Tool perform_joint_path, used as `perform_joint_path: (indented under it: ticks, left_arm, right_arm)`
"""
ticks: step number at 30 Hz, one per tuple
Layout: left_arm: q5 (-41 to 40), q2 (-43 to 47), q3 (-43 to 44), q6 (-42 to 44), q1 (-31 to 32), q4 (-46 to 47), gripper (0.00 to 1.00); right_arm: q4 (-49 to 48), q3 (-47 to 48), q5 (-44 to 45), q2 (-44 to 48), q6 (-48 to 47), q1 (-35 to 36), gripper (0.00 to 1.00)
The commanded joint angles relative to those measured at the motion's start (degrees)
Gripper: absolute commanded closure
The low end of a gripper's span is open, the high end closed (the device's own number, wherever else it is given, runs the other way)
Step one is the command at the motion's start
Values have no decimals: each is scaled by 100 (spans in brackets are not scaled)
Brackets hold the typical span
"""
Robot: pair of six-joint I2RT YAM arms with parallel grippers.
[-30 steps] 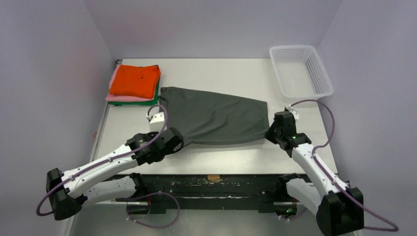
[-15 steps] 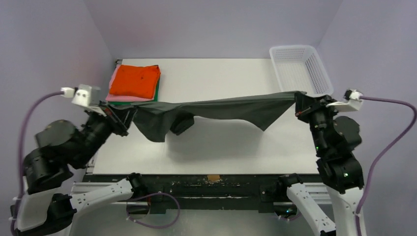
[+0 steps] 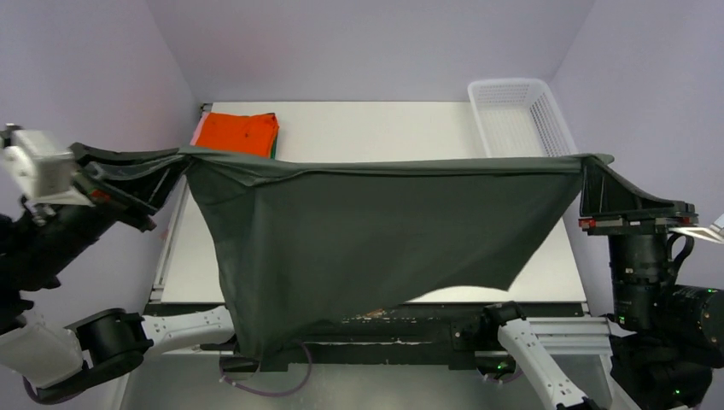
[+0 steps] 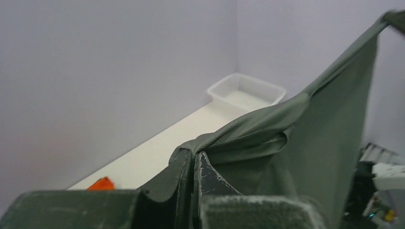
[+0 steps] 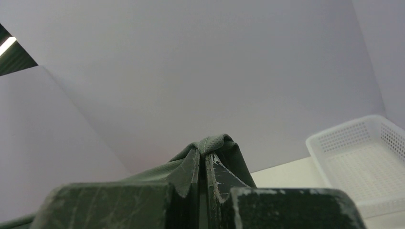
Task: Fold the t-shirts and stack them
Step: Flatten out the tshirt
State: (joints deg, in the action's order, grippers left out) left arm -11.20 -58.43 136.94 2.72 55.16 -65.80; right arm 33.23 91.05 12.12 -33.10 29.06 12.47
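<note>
A plain dark grey t-shirt hangs spread wide in the air above the table, its top edge taut between my two grippers. My left gripper is shut on the shirt's left top corner, high at the left. At the right, my right gripper is shut on the other corner. The cloth droops to a point near the table's front edge at the left. Behind it, at the back left, lies the folded stack with the orange t-shirt on top; a pink edge shows beneath.
A white mesh basket stands at the table's back right corner, also in the left wrist view and the right wrist view. The hanging shirt hides most of the white table. Purple walls close in on three sides.
Both arms have risen and swung apart with the grey shirt. It went from lying on the table to hanging stretched and unfurled high above it.
</note>
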Motion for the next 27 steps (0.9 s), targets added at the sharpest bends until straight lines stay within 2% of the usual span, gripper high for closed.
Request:
perform_joint_path:
  ticks: [1, 4, 5, 6, 9, 10, 14, 16, 18, 19, 20, 21, 22, 23, 24, 25, 27]
  left_arm:
    - [-1245, 183, -1375, 884, -22, 699, 100]
    - [-2516, 21, -2424, 1368, -50, 1620, 100]
    - [-2787, -103, -2767, 1536, -180, 1950, 100]
    - [-2776, -292, -3016, 1477, -617, 2063, 100]
    - [-1450, -1129, -3152, 739, -2115, 1739, 100]
    - [-1177, -1488, -3225, 617, -2436, 1765, 100]
    - [-740, -3138, -3311, 670, -2975, 2118, 100]
    - [-640, -4220, -2857, 631, -3181, 2101, 100]
    - [-577, -5550, -1791, 471, -3390, 1734, 98]
    - [-563, -6226, -1100, 378, -3491, 1440, 88]
    - [-520, -6913, -235, 228, -3588, 1140, 78]
    - [-434, -7532, 530, 114, -3692, 899, 68]
    - [-394, -8046, 1220, -22, -3775, 762, 54]
    - [-384, -8302, 1573, -181, -3852, 763, 40]
    - [-333, -8300, 1496, -311, -3900, 983, 22]
    - [-248, -8038, 956, -431, -3934, 1409, 5]
    - [-52, -7143, -510, -504, -3951, 2536, 0]
  right_arm:
    - [49, -238, 540, -353, -304, -15, 100]
    - [46, -652, 1144, -697, -271, -12, 100]
    - [3, -861, 1349, -824, -232, -8, 100]
    - [-76, -1079, 1531, -956, -214, -8, 100]
    - [-357, -1767, 1997, -1515, -110, -8, 100]
    - [-523, -2021, 2112, -1709, -70, -8, 100]
    - [-1293, -2725, 2427, -2907, 26, -43, 100]
    - [-1758, -2790, 2371, -3733, -2, -136, 100]
    - [-2128, -2514, 2193, -4714, -13, -281, 100]
    - [-2215, -2245, 2131, -5284, 8, -341, 95]
    - [-2154, -1896, 2126, -5831, 27, -378, 85]
    - [-2070, -1464, 2109, -6344, 4, -403, 71]
    - [-1954, -1015, 2068, -6823, -48, -411, 60]
    - [-1685, -571, 2034, -7189, -35, -416, 55]
    - [-1438, -186, 2020, -7486, -3, -415, 51]
    - [-1307, 15, 2026, -7645, 3, -415, 47]
    - [-1454, -49, 1930, -7568, -29, -407, 32]
